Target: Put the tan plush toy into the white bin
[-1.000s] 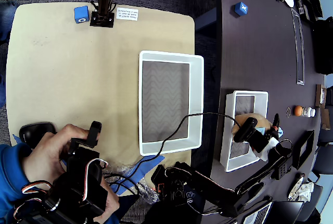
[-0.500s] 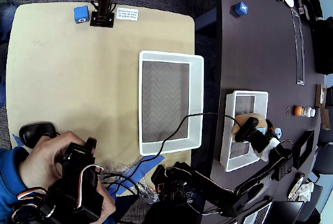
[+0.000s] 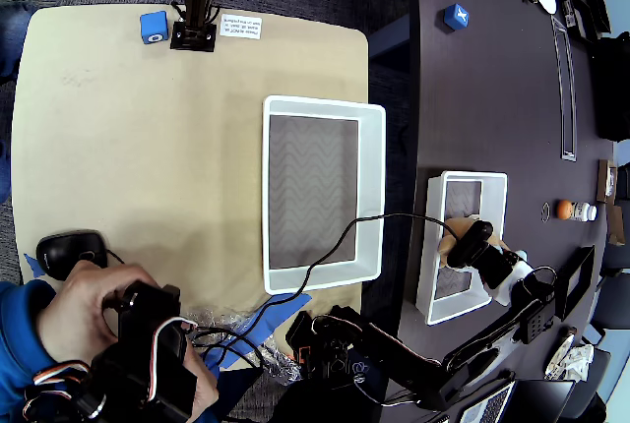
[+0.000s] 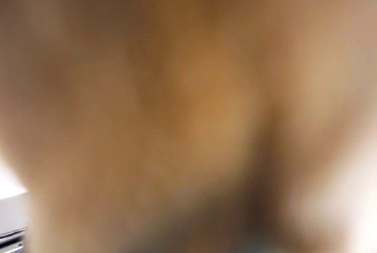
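My gripper (image 3: 463, 243) sits low over the smaller white bin (image 3: 434, 246) on the dark table (image 3: 472, 98), pressed down onto the tan plush toy (image 3: 455, 231). From the overhead view only a sliver of tan fabric shows beside my black wrist housing — the rest of the toy is hidden under it. I cannot tell how my fingers stand; the camera body covers them from above.

Wrist view: tan plush toy (image 4: 194, 106) pressed right against the lens, all blur, soft orange-brown across nearly the whole picture. A bit of white edge at lower left, too blurred to name.

The toy lies inside the smaller bin, around its middle in the overhead view. The white bin (image 3: 373, 187) — the larger one, grey zigzag floor — rests on the tan table (image 3: 138, 148), well apart to the left, nothing in it. A black cable (image 3: 340, 241) drapes across its lower right corner.

Other things: a blue cube (image 3: 154, 27) at the tan table's top edge, another blue cube (image 3: 455, 17) on the dark table, a small orange-and-white bottle (image 3: 564, 209) near the right edge.
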`<act>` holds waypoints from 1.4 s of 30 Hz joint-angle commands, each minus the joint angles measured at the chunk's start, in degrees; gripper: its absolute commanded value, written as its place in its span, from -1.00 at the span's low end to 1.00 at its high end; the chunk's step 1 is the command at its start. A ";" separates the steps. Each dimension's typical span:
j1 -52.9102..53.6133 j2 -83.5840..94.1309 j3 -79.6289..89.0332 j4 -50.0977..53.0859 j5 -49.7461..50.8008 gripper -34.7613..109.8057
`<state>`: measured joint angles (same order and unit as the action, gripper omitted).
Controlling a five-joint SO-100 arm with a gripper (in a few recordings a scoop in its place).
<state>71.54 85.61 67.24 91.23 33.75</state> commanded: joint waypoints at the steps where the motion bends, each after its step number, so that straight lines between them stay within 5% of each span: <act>1: 0.88 3.43 -1.49 1.32 0.44 -0.53; 27: -4.04 28.74 -15.82 8.44 0.00 -0.52; 42: -44.12 52.38 7.65 8.35 -26.02 -0.52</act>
<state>36.47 130.78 71.81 99.05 13.10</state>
